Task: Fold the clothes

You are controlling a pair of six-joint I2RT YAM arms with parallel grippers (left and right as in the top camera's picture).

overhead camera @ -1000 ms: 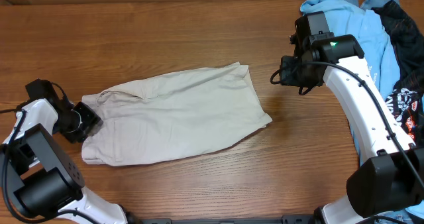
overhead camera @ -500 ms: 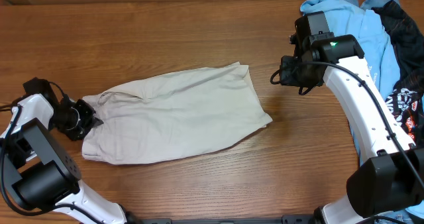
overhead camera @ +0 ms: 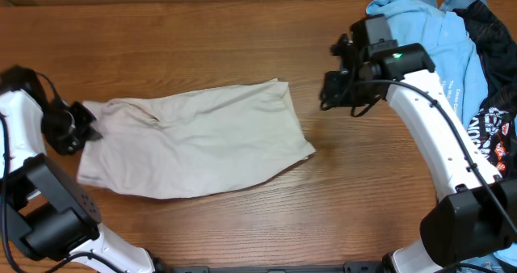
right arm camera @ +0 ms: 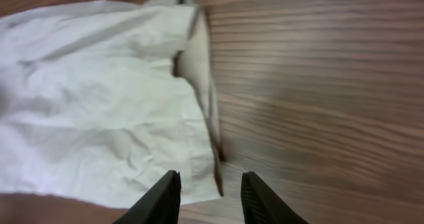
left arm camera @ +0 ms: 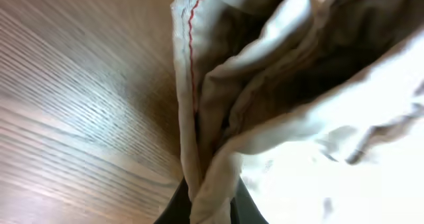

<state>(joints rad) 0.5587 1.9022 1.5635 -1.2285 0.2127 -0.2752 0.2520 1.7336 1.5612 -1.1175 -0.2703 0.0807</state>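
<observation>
On the table (overhead camera: 202, 224), far left — left claw (overhead camera: 85, 126) pinches shorts (overhead camera: 194, 144).

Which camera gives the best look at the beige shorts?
Overhead: the shorts lie whole in frame, spread out flat. Left wrist shows bunched fabric with red stitching, up close; right wrist shows just one end's edge.

- Beige shorts (overhead camera: 194, 140) lie spread on the wooden table (overhead camera: 202, 31), bunched at their left end.
- Left gripper (overhead camera: 89, 130) pinches that end.
- Right gripper (overhead camera: 329, 91) hangs near the shorts' right hem (not touching).
- Blue T-shirt (overhead camera: 436, 39) and black garment (overhead camera: 493, 71) sit heaped at far right.
</observation>
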